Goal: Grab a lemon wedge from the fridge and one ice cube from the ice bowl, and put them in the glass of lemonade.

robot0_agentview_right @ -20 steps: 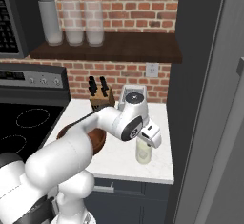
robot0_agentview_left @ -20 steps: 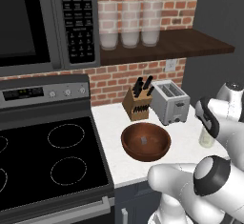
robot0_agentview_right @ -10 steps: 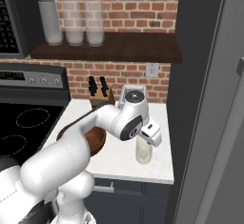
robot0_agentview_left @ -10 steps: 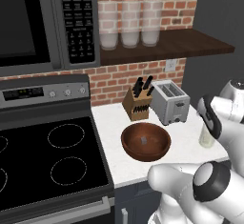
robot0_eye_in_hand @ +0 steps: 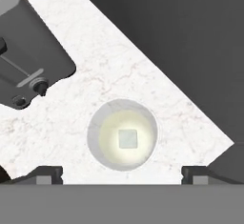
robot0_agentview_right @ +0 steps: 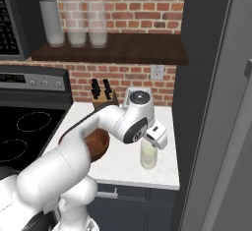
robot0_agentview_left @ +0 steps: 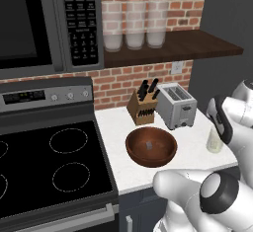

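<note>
Glass of lemonade [robot0_eye_in_hand: 122, 141] sits low centre in the hand view, seen straight down. Pale yellow-white liquid inside, with a small pale ice cube [robot0_eye_in_hand: 127, 138] at the middle of it. In the right base view the glass [robot0_agentview_right: 148, 155] stands right of centre on the white counter [robot0_agentview_right: 123, 166], near the counter's front right corner. In the left base view it is at the right edge, partly behind the arm [robot0_agentview_left: 214, 140].

End effector [robot0_eye_in_hand: 122, 172]: the two dark finger tips show at the bottom left and bottom right of the hand view, wide apart, nothing between them; the glass lies in the gap above them in the frame. Whether they touch the glass cannot be told. In the right base view the end effector [robot0_agentview_right: 155, 137] hangs directly over the glass rim.

Ice bowl [robot0_agentview_left: 151, 146], dark reddish-brown wood, sits centre of the left base view on the counter, with one small pale cube visible inside it. Toaster [robot0_agentview_left: 177, 105] behind the bowl to the upper right, knife block [robot0_agentview_left: 142, 107] just left of the toaster. Three frosted jars [robot0_agentview_left: 134, 24] on the shelf above. Stove [robot0_agentview_left: 44, 162] at lower left. Fridge [robot0_agentview_right: 221, 107] fills the right side of the right base view.
</note>
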Robot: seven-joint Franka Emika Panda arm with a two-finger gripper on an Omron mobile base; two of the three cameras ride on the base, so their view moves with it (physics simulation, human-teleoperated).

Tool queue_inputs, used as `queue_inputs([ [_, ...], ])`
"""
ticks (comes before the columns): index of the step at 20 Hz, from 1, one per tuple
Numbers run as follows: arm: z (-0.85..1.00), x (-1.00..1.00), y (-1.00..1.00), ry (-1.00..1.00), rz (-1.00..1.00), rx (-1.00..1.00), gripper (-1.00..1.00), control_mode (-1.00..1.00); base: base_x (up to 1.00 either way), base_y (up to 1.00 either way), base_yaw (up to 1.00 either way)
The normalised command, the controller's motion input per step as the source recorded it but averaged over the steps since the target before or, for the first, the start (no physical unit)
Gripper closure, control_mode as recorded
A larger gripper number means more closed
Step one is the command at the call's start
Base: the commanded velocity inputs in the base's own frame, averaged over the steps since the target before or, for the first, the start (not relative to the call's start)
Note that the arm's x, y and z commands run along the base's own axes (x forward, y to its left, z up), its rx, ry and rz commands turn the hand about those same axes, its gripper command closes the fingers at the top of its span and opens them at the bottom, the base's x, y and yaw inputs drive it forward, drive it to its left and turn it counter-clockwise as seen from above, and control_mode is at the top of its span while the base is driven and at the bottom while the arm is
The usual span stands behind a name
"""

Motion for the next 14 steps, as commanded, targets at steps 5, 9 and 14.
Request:
queue_inputs([
  [5,0.0,-0.34,0.01,0.0,0.0,0.0,-1.0,-1.0,0.0,0.0,0.0],
  [9,0.0,-0.44,0.12,0.0,0.0,0.0,-1.0,-1.0,0.0,0.0,0.0],
  [14,0.07,-0.28,0.34,-0.01,0.06,0.0,-1.0,-1.0,0.0,0.0,0.0],
])
